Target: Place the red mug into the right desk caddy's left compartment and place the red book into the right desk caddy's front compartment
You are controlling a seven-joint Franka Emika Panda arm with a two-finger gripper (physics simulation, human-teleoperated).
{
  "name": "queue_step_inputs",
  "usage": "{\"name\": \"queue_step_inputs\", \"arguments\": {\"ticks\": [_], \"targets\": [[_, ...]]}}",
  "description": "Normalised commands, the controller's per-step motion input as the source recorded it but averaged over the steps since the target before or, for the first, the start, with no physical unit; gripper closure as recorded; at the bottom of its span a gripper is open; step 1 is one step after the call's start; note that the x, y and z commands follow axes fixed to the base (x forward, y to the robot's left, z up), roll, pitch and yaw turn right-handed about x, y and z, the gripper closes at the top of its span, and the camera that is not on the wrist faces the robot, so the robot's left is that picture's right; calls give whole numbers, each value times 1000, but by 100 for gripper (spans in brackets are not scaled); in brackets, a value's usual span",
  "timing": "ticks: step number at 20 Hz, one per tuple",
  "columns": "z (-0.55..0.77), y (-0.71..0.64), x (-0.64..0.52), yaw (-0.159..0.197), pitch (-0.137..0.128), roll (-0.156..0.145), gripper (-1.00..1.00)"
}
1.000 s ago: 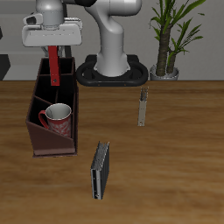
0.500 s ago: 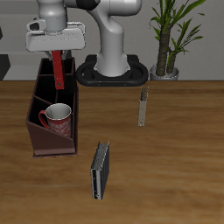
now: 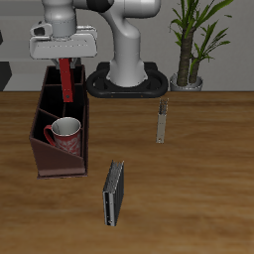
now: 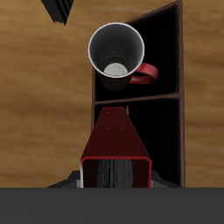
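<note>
The gripper [image 3: 64, 69] hung above the rear of the caddy [image 3: 45, 149], clenched on the top of the book [image 3: 65, 81], which dangled upright below it, its lower end over the caddy's tall back walls and apparently not yet resting on anything. From the wrist view the book [image 4: 115, 144] ran straight down from the fingers, dark grey page edges toward the camera, pointing at a dark section of the caddy [image 4: 179, 52] next to the one holding the mug [image 4: 116, 51]. The mug [image 3: 64, 132] already sat in the wide section at the low, sloped end, handle out to one side, so that half looked done. The book seemed light and stiff, a thin hardcover that would not bend; its smooth covers could probably slip or pivot between two narrow fingers, so a hold across the covers near the top edge, as here, looked sensible, letting it hang plumb for lowering into a slot. The mug's handle lay near the divider and could be knocked if the book swung. The table [image 3: 198, 189] was plain wood, carrying a dark book [image 3: 114, 192] standing near the front edge and a small upright item [image 3: 161, 121] farther back; a potted plant [image 3: 193, 40] stood beside the robot base.
</note>
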Motion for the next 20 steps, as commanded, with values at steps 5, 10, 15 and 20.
{"name": "queue_step_inputs", "arguments": {"ticks": [5, 10, 15, 20], "targets": [[-125, -3, 36, -2, 24, -7, 100], [-148, 29, 20, 1, 22, 3, 100], [-95, 19, -23, 1, 15, 1, 100], [-182, -12, 54, 5, 25, -1, 100]]}}
